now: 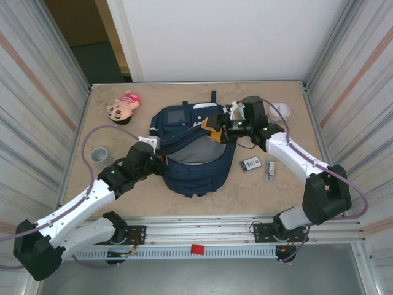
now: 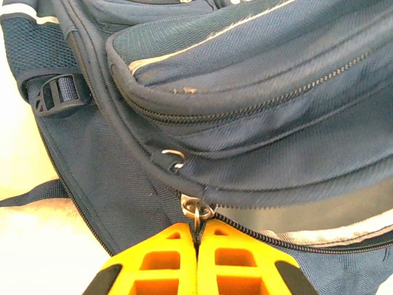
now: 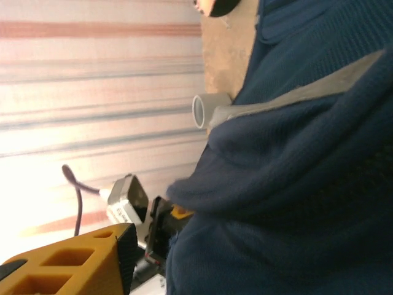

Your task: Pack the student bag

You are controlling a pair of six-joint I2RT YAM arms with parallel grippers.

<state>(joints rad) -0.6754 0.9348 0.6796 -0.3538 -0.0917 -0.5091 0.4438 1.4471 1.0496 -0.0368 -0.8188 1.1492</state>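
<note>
Currently the student bag (image 1: pixel 184 177) lies flat mid-table (image 1: pixel 258 190) with the main compartment gaping and grey lining showing. Biggest risk is that the whole bag slides or twists. It's soft, nothing pins it down, and the arms are on it from opposite sides, so a tug may drag fabric instead of doing useful work.

Right gripper (image 1: pixel 216 130) sits at the top-right rim of the opening. Its wrist view gives one yellow finger (image 3: pixel 67 267) with bag fabric bulging up beside it. The other finger is hidden, so I cannot tell whether it's clamped on the flap or standing apart next to it. If it isn't holding, I'd expect the flap to sag and the mouth to close.

Left gripper (image 2: pixel 197 230) is at the bag's left edge, fingers pressed together in a pinch (see the last item).

Loose items are all outside the bag:
- Doll (image 1: pixel 123 107), far left.
- Grey cup (image 1: pixel 98 153), left of the left arm; an elbow swing could knock it.
- Card (image 1: pixel 252 163), just right of the bag; a bag shift could shove it.

Smallest and touchiest is the zipper pull (image 2: pixel 196 209), a thin metal ring held at the left fingertips only. Pulling off the line of the track likely pops it free, or jams the slider at the corner bend.
</note>
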